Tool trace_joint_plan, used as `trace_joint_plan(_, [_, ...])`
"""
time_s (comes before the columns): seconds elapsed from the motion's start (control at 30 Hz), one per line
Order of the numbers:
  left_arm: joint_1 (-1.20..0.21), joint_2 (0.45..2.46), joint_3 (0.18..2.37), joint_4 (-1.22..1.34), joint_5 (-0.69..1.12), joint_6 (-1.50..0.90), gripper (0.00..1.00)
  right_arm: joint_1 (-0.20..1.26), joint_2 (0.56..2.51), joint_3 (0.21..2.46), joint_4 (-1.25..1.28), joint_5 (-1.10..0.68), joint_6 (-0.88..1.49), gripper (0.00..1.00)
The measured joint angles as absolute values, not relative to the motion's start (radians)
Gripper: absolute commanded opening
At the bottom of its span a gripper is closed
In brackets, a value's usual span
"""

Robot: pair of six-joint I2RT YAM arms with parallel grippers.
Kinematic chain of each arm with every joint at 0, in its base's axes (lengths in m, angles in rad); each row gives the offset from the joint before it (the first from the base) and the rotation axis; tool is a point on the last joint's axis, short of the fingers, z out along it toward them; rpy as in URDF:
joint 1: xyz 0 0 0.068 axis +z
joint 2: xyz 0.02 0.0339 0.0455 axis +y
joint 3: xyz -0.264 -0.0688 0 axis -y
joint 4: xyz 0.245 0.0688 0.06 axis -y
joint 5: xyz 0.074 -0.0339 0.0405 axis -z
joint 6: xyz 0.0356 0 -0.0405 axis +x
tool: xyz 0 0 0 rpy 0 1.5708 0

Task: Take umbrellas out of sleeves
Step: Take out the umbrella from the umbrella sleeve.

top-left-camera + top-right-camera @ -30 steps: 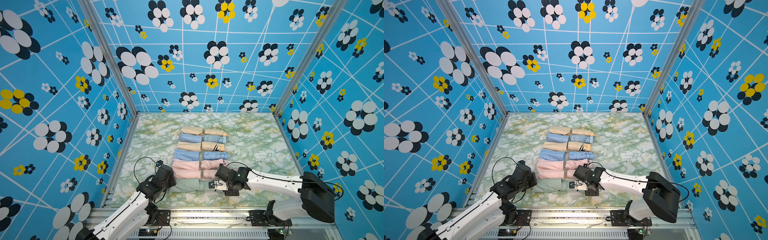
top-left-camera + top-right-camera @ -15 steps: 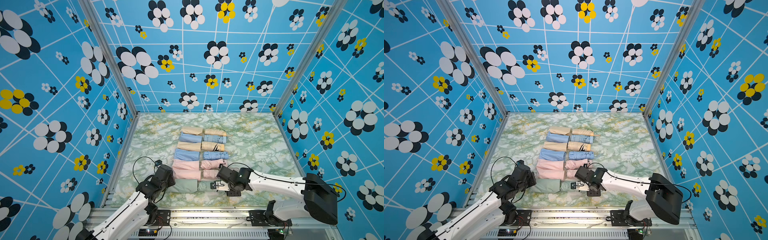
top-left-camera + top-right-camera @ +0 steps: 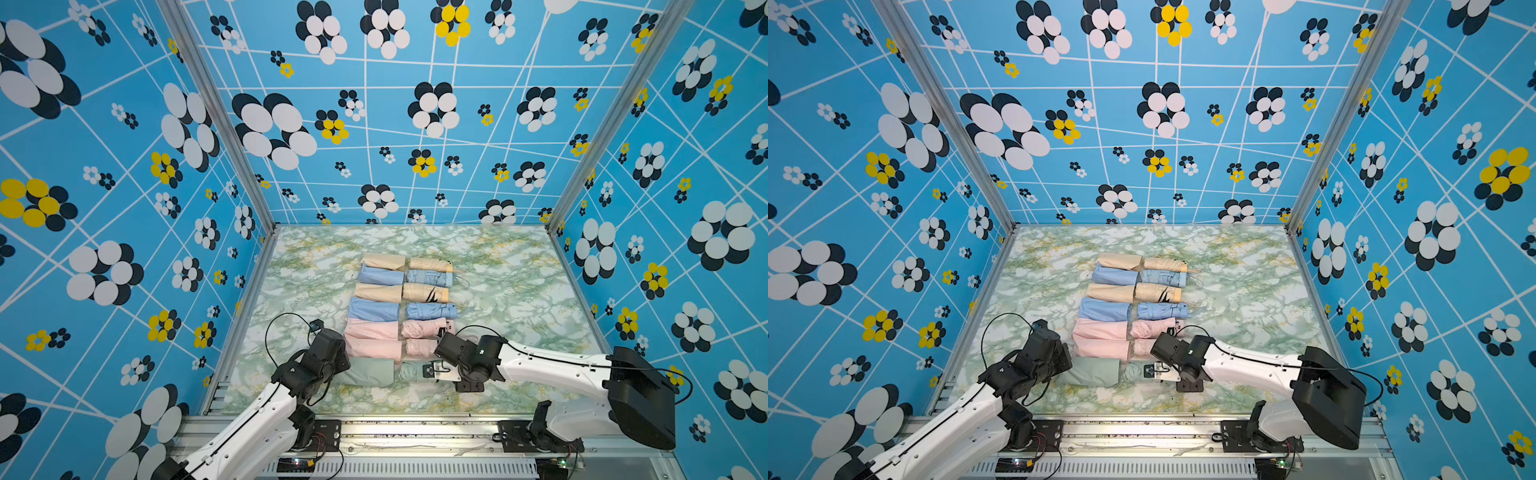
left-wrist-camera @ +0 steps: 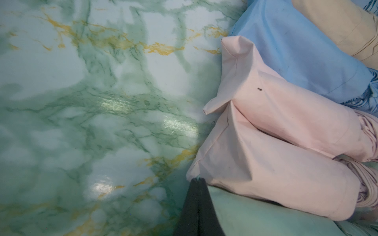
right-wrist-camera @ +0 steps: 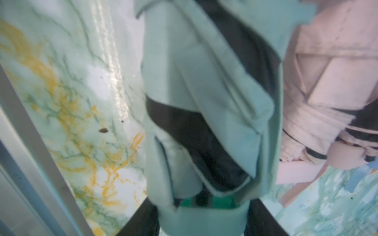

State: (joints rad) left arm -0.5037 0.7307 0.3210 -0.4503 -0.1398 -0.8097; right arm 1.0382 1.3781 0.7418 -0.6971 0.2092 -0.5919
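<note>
Nearest me lies the mint green sleeve (image 3: pixel 370 371) (image 4: pixel 255 214), smooth and flat. My left gripper (image 3: pixel 344 365) (image 4: pixel 198 180) is shut on its closed end. The mint green umbrella (image 3: pixel 410 371) (image 5: pixel 204 102), crinkled with black inside, lies at the sleeve's mouth. My right gripper (image 3: pixel 429 370) (image 5: pixel 202 220) holds its handle end. I cannot tell whether its tip is still inside. Behind them lie several more sleeves (image 3: pixel 376 309) in pink, blue and beige, each with its umbrella (image 3: pixel 430 311) to the right.
The marble-patterned table (image 3: pixel 511 291) is walled on three sides by blue flowered panels. A metal rail (image 3: pixel 415 424) runs along the front edge by the arm bases. Thin wrist cords (image 3: pixel 461 279) trail right of the far umbrellas.
My right gripper has shifted a little to the right with the mint green umbrella, so more crinkled fabric shows beyond the sleeve's mouth. The left gripper has held its place.
</note>
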Motion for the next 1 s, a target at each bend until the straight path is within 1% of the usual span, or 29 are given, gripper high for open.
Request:
trace_joint_plan(0.13, [-0.504, 0.729, 0.324, -0.45, -0.14, -0.81, 0.0, 1.038, 1.378, 0.741, -0.697, 0.213, -0.591, 0.6])
trace_joint_plan(0.17, [-0.504, 0.729, 0.324, -0.45, -0.14, -0.81, 0.0, 1.038, 1.378, 0.741, -0.697, 0.213, -0.59, 0.66])
trace_joint_plan(0.23, [-0.504, 0.729, 0.324, -0.45, -0.139, -0.81, 0.0, 1.038, 1.379, 0.741, -0.697, 0.221, -0.589, 0.82])
trace_joint_plan(0.27, [-0.504, 0.729, 0.324, -0.45, -0.139, -0.81, 0.02, 1.038, 1.379, 0.741, -0.697, 0.227, -0.588, 0.85])
trace_joint_plan(0.4, [-0.503, 0.724, 0.324, -0.45, -0.139, -0.81, 0.14, 1.038, 1.379, 0.741, -0.696, 0.236, -0.596, 0.88])
trace_joint_plan(0.47, [-0.503, 0.717, 0.325, -0.45, -0.137, -0.806, 0.25, 1.038, 1.377, 0.741, -0.695, 0.235, -0.596, 0.88])
trace_joint_plan(0.53, [-0.502, 0.715, 0.329, -0.451, -0.135, -0.807, 0.31, 1.038, 1.364, 0.741, -0.691, 0.235, -0.595, 0.89])
trace_joint_plan(0.7, [-0.501, 0.69, 0.369, -0.476, -0.133, -0.802, 0.41, 1.038, 1.258, 0.741, -0.653, 0.216, -0.586, 0.92])
trace_joint_plan(0.77, [-0.501, 0.677, 0.393, -0.487, -0.135, -0.799, 0.42, 1.038, 1.213, 0.741, -0.624, 0.203, -0.579, 0.95])
trace_joint_plan(0.83, [-0.497, 0.666, 0.419, -0.498, -0.138, -0.797, 0.48, 1.038, 1.174, 0.741, -0.588, 0.192, -0.564, 0.97])
trace_joint_plan(0.9, [-0.497, 0.659, 0.444, -0.503, -0.146, -0.791, 0.5, 1.038, 1.14, 0.741, -0.543, 0.184, -0.545, 0.99])
trace_joint_plan(1.0, [-0.497, 0.659, 0.475, -0.503, -0.159, -0.782, 0.53, 1.038, 1.098, 0.736, -0.458, 0.182, -0.511, 0.99])
